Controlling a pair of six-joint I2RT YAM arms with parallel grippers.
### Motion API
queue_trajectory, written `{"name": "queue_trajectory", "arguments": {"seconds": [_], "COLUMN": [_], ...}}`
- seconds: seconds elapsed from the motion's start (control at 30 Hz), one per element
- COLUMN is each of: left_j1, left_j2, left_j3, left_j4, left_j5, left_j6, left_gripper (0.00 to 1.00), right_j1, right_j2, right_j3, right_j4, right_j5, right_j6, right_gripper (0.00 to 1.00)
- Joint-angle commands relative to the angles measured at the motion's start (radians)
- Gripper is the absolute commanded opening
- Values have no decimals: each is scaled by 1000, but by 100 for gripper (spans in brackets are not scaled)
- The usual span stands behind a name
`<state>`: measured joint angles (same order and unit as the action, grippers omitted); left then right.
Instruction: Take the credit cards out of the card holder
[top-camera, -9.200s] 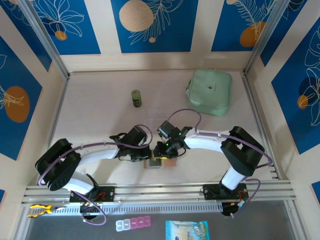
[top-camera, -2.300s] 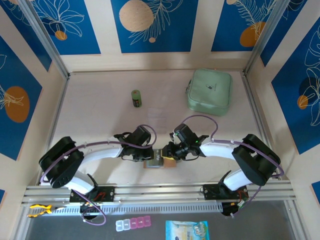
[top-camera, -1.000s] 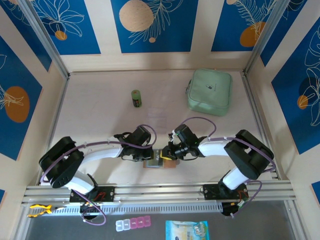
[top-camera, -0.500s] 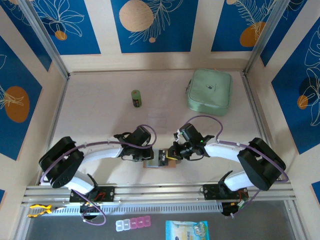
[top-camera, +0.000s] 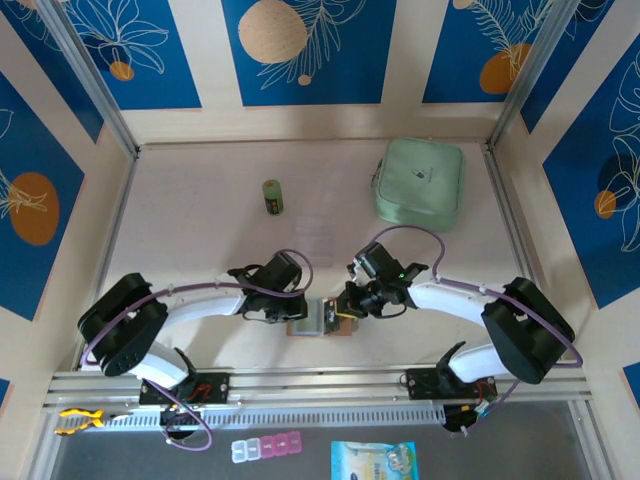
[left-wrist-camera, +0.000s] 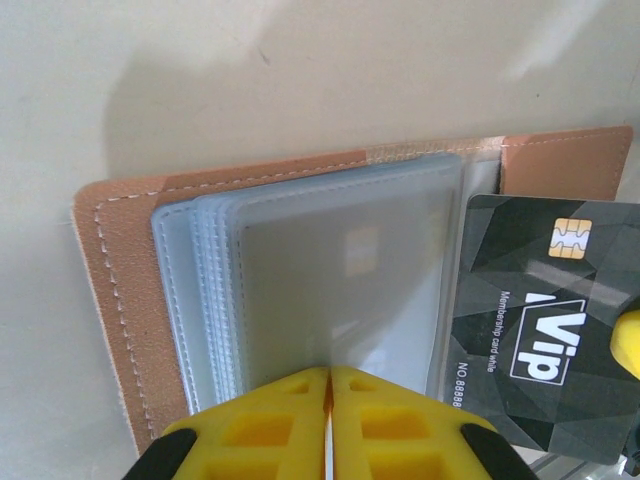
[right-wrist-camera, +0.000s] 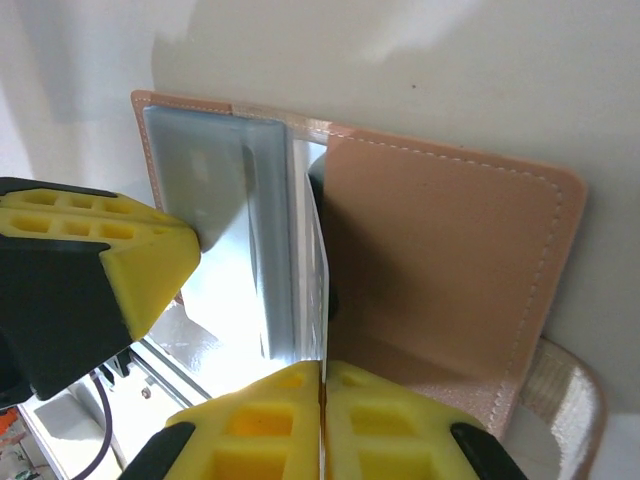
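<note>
left claw (left-wrist-camera: 328, 420) clamps card holder (left-wrist-camera: 110, 290) edge | right claw (right-wrist-camera: 322, 400) – card (left-wrist-camera: 545, 320) (half-out)

Matt stitched card holder (left-wrist-camera: 115, 300), glossy credit card (left-wrist-camera: 540, 330)

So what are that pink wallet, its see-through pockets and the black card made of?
The card holder looks like leather or faux leather: matte salmon skin with a stitched border. Its pockets seem soft clear plastic, greyish and slightly glossy, stacked in layers. The black card looks like rigid plastic with a printed facet pattern and a metallic gold chip.
</note>
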<state>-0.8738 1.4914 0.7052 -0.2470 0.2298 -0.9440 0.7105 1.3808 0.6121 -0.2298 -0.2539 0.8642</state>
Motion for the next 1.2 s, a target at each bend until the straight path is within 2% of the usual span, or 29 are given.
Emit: {"name": "queue_trajectory", "arguments": {"seconds": [0.0, 0.23, 0.73, 1.0, 1.17], "left_j1": [-8, -8, -8, -8, -3], "left_j2": [-5, -4, -3, -20, -69], "left_j3": [-22, -23, -21, -4, 13], "left_j4": [-28, -23, -21, -35, -58], "left_j5": [-23, -20, -18, -18, -43], "left_j6": [-3, -2, -4, -5, -3], "left_gripper": [9, 9, 10, 10, 13], "right_j1": [15, 32, 56, 58, 54], "right_j2": [24, 49, -2, -1, -26], "right_j3": [36, 61, 64, 82, 108], "right_j4": [-36, -35, -103, -125, -157], "right_j5": [16, 21, 58, 71, 82], "right_j6": [2, 34, 82, 78, 50], "right_gripper": [10, 12, 14, 11, 9]}}
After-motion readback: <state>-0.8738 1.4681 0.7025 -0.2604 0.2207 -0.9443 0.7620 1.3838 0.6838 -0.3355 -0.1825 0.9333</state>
